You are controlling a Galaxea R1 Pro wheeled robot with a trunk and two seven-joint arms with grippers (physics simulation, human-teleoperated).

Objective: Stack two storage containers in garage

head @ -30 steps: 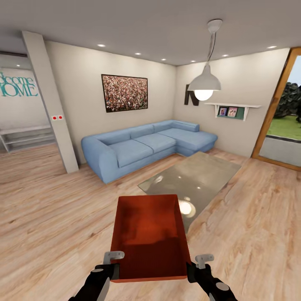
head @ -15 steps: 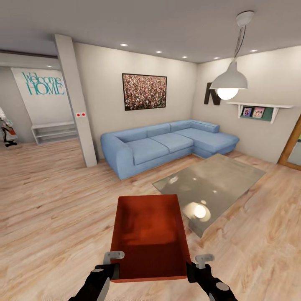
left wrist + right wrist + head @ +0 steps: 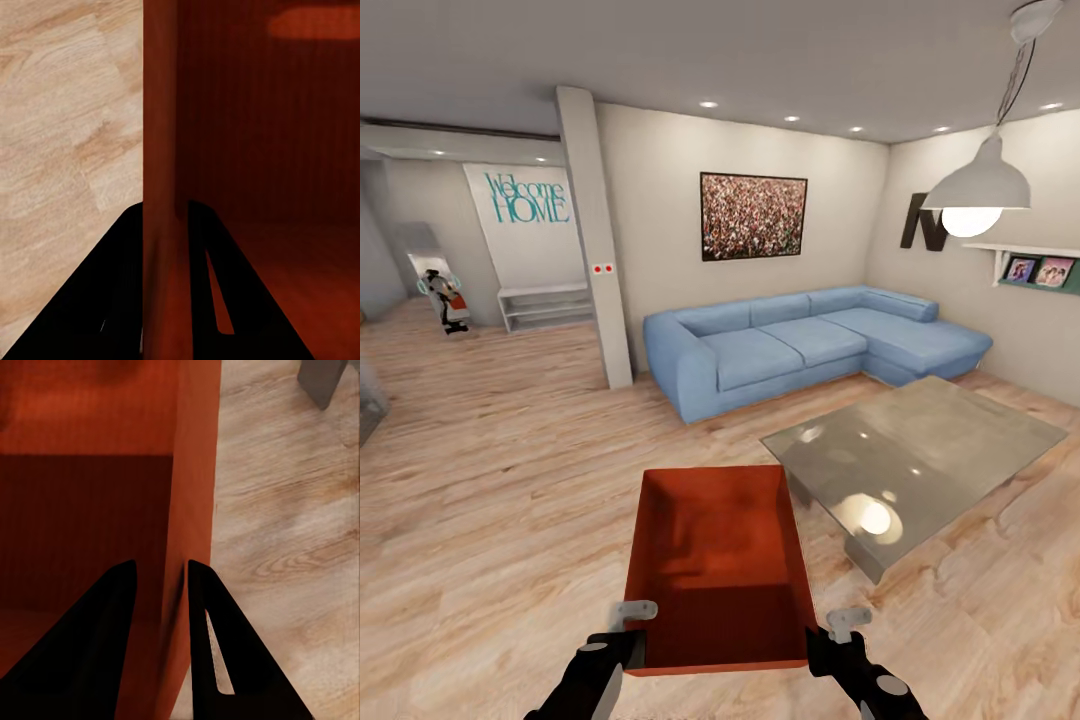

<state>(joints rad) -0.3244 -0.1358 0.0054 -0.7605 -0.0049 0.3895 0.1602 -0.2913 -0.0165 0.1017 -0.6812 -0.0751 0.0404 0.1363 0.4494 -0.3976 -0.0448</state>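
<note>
Container (image 3: pixel 717 565): we carry it above the wood floor (image 3: pixel 490 520), open top up, long axis running away from us.
Left gripper (image 3: pixel 166 225): pinching the left wall.
Right gripper (image 3: pixel 162 577): pinching the right wall.
Arms: low, symmetric at near corners.

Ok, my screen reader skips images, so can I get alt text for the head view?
An orange-red storage container is carried over a light wood floor, the left gripper and right gripper clamping its two side walls. Beyond stand a blue corner sofa and a glass coffee table.

Blue corner sofa (image 3: pixel 810 340) faces glass table (image 3: pixel 920 460).
</note>
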